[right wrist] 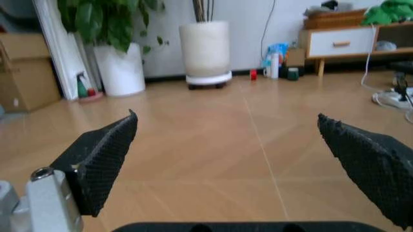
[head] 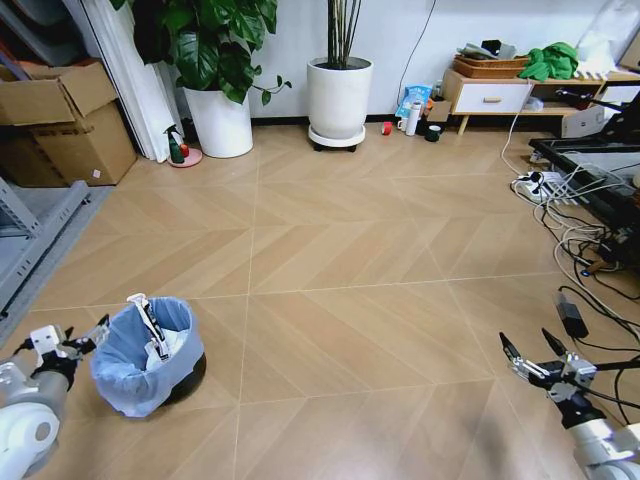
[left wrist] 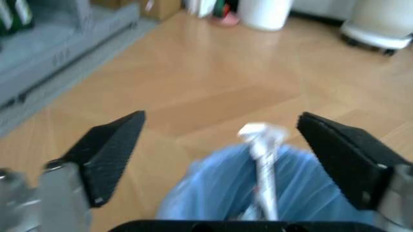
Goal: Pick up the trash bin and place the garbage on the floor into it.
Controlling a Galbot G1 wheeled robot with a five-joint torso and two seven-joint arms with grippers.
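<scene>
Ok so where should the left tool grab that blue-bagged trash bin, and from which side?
Probably the rim of the trash bin nearest the left tool, coming from the bin's left. The bin stands upright with its mouth open, the bag folded over the rim. The open fingers could straddle that edge, clear of the strip of garbage sticking up inside.

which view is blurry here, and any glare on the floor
Left wrist view: soft and out of focus, the trash bin and the strip of garbage between the left hand's open fingers smeared. Right wrist view: the right hand's open fingers are fairly crisp, the far wall softer, a pale sheen on the floor. Head view: sharp, evenly lit.
</scene>
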